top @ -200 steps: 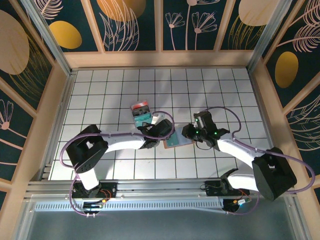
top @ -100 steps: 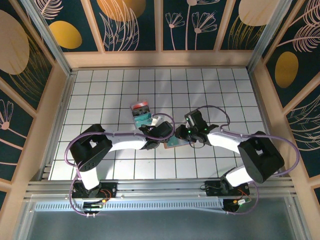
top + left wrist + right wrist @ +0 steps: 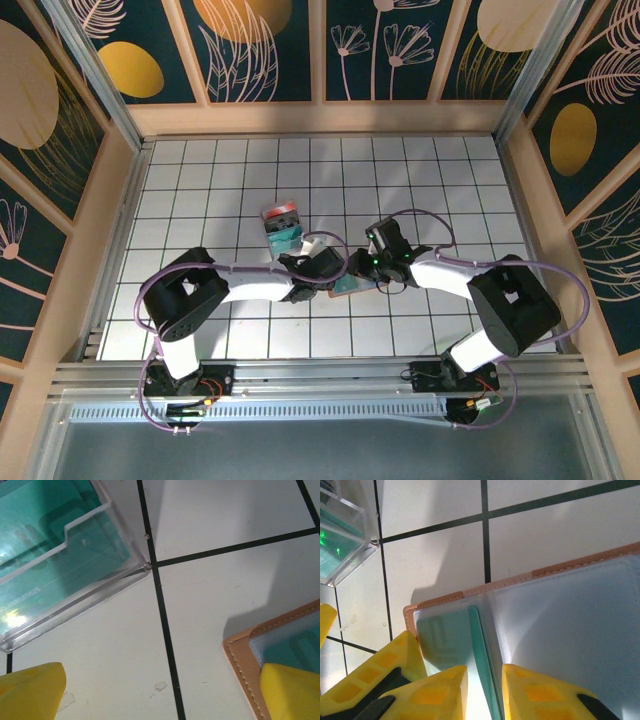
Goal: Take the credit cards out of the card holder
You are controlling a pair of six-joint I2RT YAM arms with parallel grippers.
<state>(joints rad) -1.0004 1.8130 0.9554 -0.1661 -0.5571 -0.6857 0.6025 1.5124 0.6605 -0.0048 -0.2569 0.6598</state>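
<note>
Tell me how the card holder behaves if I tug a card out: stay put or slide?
Likely slides or lifts: the card holder lies flat on smooth tile, so the left gripper finger on its corner probably helps. Its stitched border and clear pocket look soft; expect flexing around the teal card.

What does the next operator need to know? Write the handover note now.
Left gripper: open, one finger resting on the card holder corner, near the clear box.
Right gripper: jaws narrow, astride the edge of a teal card in the holder's pocket; grip unclear.
Done: both grippers at the holder, none seen out.
Left: pull the cards out.
</note>
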